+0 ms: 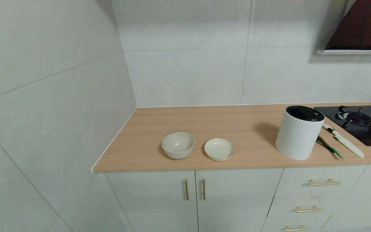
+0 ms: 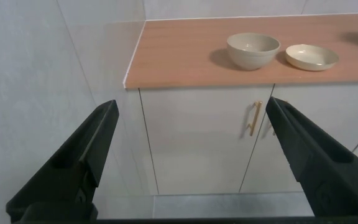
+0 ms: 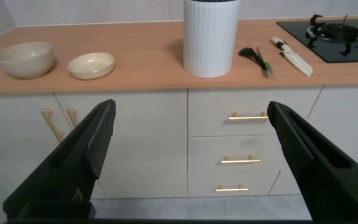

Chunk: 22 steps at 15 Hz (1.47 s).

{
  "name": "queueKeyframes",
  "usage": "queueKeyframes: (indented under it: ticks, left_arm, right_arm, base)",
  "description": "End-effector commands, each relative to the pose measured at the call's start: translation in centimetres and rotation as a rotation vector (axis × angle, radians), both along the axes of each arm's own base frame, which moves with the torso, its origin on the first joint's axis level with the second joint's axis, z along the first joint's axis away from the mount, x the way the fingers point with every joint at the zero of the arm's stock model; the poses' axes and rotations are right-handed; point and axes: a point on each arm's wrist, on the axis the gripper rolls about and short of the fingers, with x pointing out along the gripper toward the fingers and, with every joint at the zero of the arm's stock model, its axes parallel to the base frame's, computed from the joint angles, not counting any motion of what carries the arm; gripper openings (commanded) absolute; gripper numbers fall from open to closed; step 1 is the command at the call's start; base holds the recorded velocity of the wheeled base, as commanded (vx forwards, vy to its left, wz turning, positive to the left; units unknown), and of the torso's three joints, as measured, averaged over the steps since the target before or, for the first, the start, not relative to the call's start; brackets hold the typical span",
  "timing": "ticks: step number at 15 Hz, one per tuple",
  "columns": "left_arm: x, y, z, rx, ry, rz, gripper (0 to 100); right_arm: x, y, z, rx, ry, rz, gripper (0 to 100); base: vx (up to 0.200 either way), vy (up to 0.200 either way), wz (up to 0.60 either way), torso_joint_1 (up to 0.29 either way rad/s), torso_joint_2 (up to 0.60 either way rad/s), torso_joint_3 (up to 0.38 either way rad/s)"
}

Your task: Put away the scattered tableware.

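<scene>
A cream bowl (image 1: 178, 145) (image 2: 252, 50) (image 3: 24, 58) and a shallow cream dish (image 1: 219, 149) (image 2: 311, 56) (image 3: 91, 65) sit side by side on the wooden counter (image 1: 230, 122). To their right stands a white ribbed utensil holder (image 1: 298, 132) (image 3: 211, 36) with a black slotted top. Beside it lie dark chopsticks (image 1: 329, 149) (image 3: 265, 61) and a white-bladed knife (image 1: 345, 141) (image 3: 293, 56). My left gripper (image 2: 191, 162) is open, low in front of the cabinet, well short of the counter. My right gripper (image 3: 191, 162) is open too, facing the drawers.
A gas hob (image 1: 362, 122) (image 3: 334, 37) is set into the counter at the far right, under a range hood (image 1: 359, 29). Tiled walls close off the left and back. Below are cabinet doors (image 1: 192, 199) and drawers (image 1: 320, 183) with brass handles.
</scene>
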Motion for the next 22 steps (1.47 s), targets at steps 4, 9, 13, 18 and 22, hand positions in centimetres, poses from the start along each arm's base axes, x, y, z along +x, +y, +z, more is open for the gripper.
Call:
queueKeyframes:
  ticks: [4,9,13,18,22]
  left_arm:
    - [0.01,0.00,0.00,-0.005,0.002,0.001,100]
    - [0.00,0.00,0.00,-0.003,0.000,0.001,100]
    - [0.00,0.00,0.00,-0.005,0.000,0.001,100]
    - [0.00,0.00,0.00,-0.005,0.000,0.001,100]
    - [0.00,0.00,0.00,-0.005,0.000,0.001,100]
  right_arm:
    - [0.00,0.00,0.00,0.001,0.000,0.000,100]
    - [0.00,0.00,0.00,0.000,0.000,0.000,100]
    - [0.00,0.00,0.00,0.000,0.000,0.000,100]
    - [0.00,0.00,0.00,0.000,0.000,0.000,100]
    - [0.00,0.00,0.00,0.000,0.000,0.000,100]
  base:
    - [0.000,0.000,0.00,0.000,0.00,0.000]
    - [0.000,0.000,0.00,-0.033,0.07,0.042]
    - [0.000,0.000,0.00,-0.165,0.36,0.190]
    - [0.000,0.000,0.00,-0.198,0.45,0.243]
    - [0.000,0.000,0.00,-0.250,0.56,0.297]
